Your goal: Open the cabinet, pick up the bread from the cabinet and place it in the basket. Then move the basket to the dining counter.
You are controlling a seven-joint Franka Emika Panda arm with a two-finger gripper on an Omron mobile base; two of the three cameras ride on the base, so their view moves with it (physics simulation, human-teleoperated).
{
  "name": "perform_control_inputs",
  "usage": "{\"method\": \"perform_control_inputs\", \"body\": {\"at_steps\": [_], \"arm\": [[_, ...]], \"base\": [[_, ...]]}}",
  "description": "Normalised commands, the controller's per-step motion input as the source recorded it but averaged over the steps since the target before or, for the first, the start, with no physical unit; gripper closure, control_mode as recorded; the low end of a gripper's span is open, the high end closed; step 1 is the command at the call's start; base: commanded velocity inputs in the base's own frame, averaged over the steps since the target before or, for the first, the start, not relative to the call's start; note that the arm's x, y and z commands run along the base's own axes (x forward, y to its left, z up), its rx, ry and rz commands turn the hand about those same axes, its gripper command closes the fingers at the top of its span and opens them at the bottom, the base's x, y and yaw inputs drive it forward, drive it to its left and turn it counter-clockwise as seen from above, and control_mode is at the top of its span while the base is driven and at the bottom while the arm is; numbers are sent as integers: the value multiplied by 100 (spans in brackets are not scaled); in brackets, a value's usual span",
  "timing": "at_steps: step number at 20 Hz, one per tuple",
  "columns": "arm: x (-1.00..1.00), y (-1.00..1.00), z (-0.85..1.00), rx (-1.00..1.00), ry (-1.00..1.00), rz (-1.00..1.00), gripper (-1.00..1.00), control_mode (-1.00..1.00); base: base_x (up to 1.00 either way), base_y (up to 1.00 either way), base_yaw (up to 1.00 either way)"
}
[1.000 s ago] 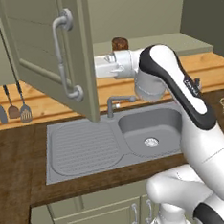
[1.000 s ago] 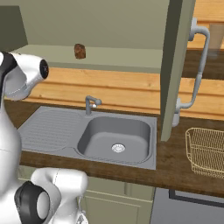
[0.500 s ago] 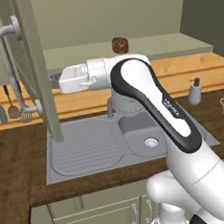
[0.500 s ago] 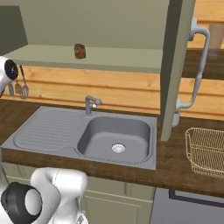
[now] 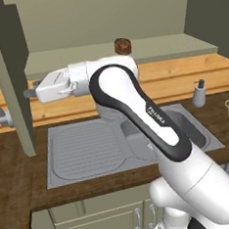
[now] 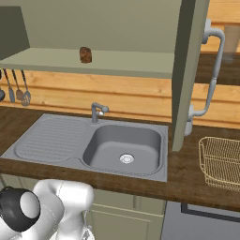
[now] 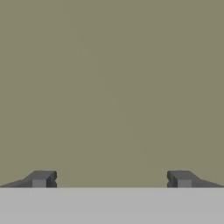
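Cabinet (image 6: 117, 28), both doors swung out, with the bread (image 5: 122, 46) on its plain green shelf. In the left base view the bread sits at upper centre, at the shelf's front part; in the right base view it appears at upper left. It is a small round brown lump; no long axis or facing direction can be made out. The left door (image 5: 8, 81) stands edge-on at the left of the left base view; the right door (image 6: 187, 75) stands edge-on at upper right of the right base view, its curved silver handle (image 6: 211, 75) on the outer face, long axis vertical.

The gripper (image 5: 31, 93), at mid left of the left base view, points horizontally toward the left door and lies just beside its edge. In the hand view the fingertips (image 7: 41, 178) stand spread wide at the lower corners, holding nothing, before a flat green surface.

Below, a dark wood worktop (image 6: 187, 187) carries a grey sink (image 6: 124, 147) with drainer and tap (image 6: 97, 111); a light wood-panelled wall runs behind. The basket (image 6: 220, 161) rests on the worktop at lower right of the right base view, right of the sink. A soap dispenser (image 5: 199, 93) stands at mid right of the left base view; utensils (image 6: 18, 89) hang at left.
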Motion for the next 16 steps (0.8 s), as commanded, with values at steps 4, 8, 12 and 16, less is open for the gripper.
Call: {"method": "perform_control_inputs", "body": {"at_steps": [4,8,12,16], "arm": [[-26,-78,0,0,0,-8,-100,-100],[-15,-100,-1,-1,0,-20,-100,-100],[-10,-100,-1,-7,2,-37,-100,-100],[-8,-100,0,-13,15,-48,-100,-100]], "base": [[0,0,0],[0,0,0],[0,0,0],[0,0,0]]}}
